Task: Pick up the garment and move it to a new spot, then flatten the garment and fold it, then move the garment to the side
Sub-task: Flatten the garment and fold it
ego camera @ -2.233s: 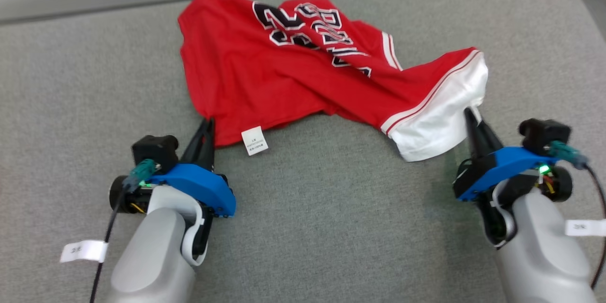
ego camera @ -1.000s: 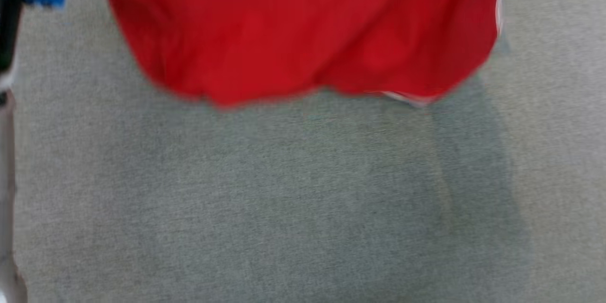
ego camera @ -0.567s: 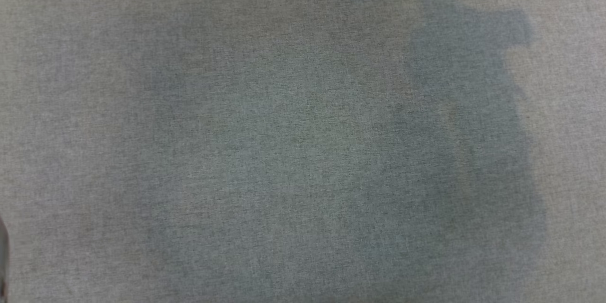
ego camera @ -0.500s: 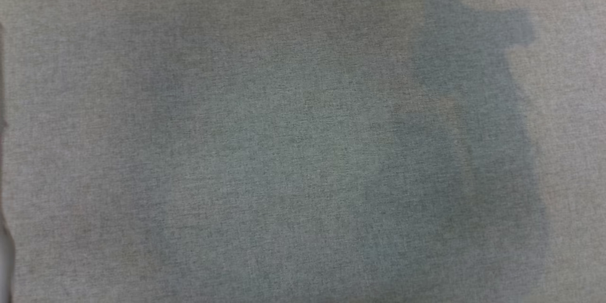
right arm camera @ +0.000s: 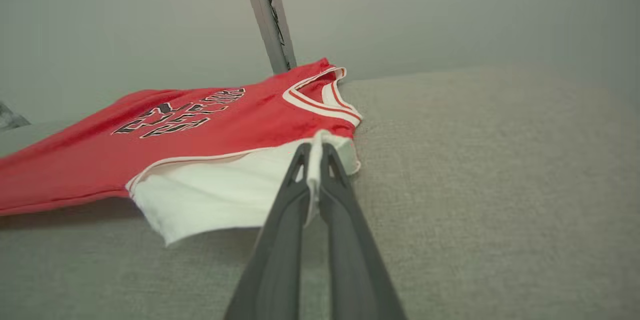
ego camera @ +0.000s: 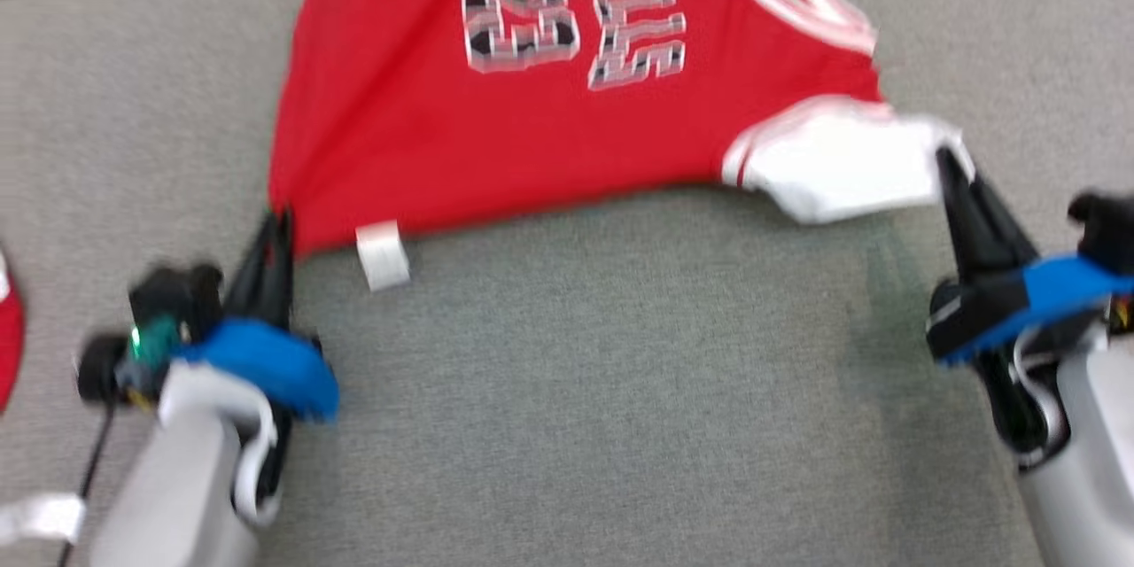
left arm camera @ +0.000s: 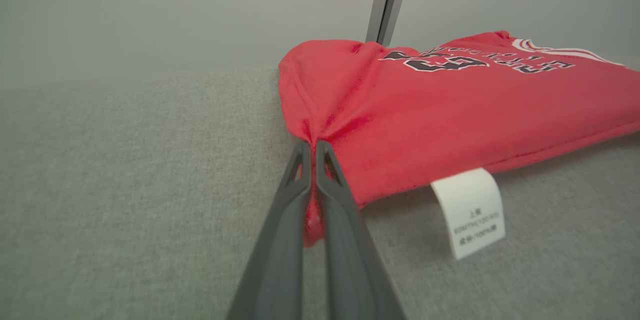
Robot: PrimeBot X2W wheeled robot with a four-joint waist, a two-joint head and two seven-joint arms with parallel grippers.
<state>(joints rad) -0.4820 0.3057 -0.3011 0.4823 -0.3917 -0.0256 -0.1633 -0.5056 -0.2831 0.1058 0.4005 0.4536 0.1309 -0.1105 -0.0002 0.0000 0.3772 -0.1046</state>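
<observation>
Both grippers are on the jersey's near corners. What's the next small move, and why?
Probably draw both grippers back toward me and lower them. The left gripper pinches a puckered red corner, the right gripper the white corner, and the near hem of the jersey is raised above the grey surface.

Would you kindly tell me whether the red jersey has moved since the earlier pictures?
Yes. The red jersey was lifted and laid back down flatter, shifted away from the robot. Its far side now overlaps the back edge of the grey fabric surface, though the camera also shifted.
</observation>
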